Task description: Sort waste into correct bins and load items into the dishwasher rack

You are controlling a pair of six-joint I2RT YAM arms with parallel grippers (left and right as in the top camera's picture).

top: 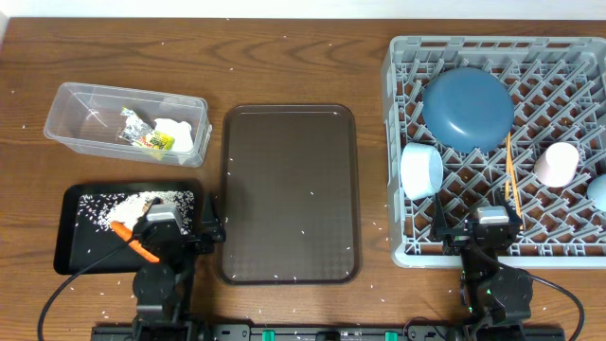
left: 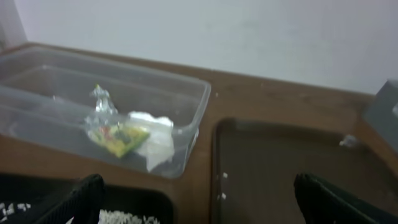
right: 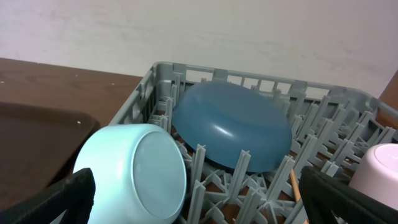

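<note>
The clear tub [top: 66, 109] holds the silvery wrapper [top: 142, 133] and the white tissue [top: 175, 131]; the tub [left: 186, 87], wrapper [left: 118, 134] and tissue [left: 155, 140] also show in the left wrist view. The black tray [top: 71, 246] holds rice [top: 109, 206] and the carrot [top: 133, 239]. The morsel is partly visible on the rice. The grey rack [top: 407, 242] holds the blue plate [top: 467, 109], white bowl [top: 421, 169], pink cup [top: 557, 163], light blue cup [top: 598, 189] and chopsticks [top: 511, 170]. My left gripper [left: 199, 211] is open and empty over the black tray's right end. My right gripper [right: 205, 205] is open and empty at the rack's front edge, near the bowl [right: 134, 177].
The brown serving tray [top: 289, 189] lies between the bins and the rack, with a few stray rice grains on it and on the table around it. A white wall stands behind the table.
</note>
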